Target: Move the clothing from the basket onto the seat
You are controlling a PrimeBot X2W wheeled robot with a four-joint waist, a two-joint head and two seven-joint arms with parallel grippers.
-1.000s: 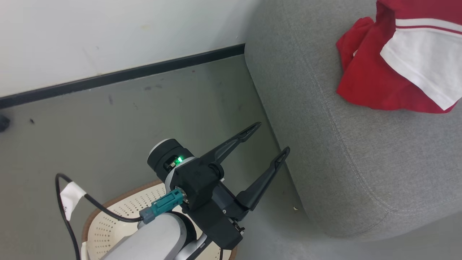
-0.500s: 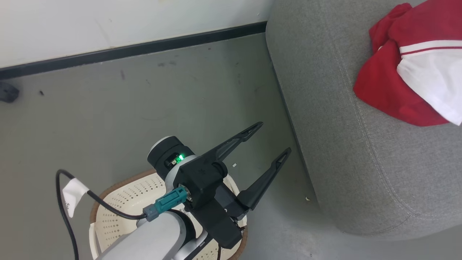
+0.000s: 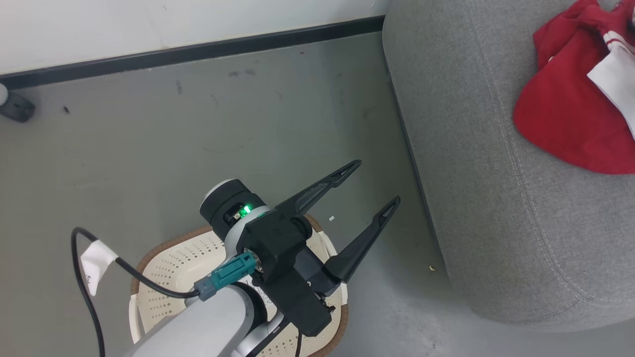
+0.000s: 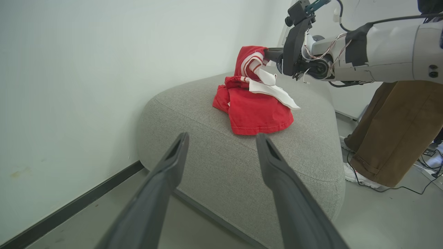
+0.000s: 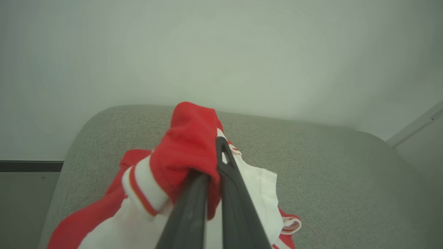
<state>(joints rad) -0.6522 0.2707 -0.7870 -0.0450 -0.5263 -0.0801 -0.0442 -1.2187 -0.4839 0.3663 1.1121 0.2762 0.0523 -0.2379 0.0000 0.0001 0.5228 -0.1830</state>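
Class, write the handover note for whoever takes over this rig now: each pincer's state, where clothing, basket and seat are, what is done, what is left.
Left pincer: open, empty, above the basket, pointing at the seat.
Right pincer: shut on a fold of the clothing, lowered onto the pile.
Clothing: piled on the seat. Basket: on the floor under the left arm; visible part empty, rest hidden.
Done: clothing reached the seat.
Left: open the right pincer, withdraw, check the basket's hidden part.
A person's leg stands beside the seat.
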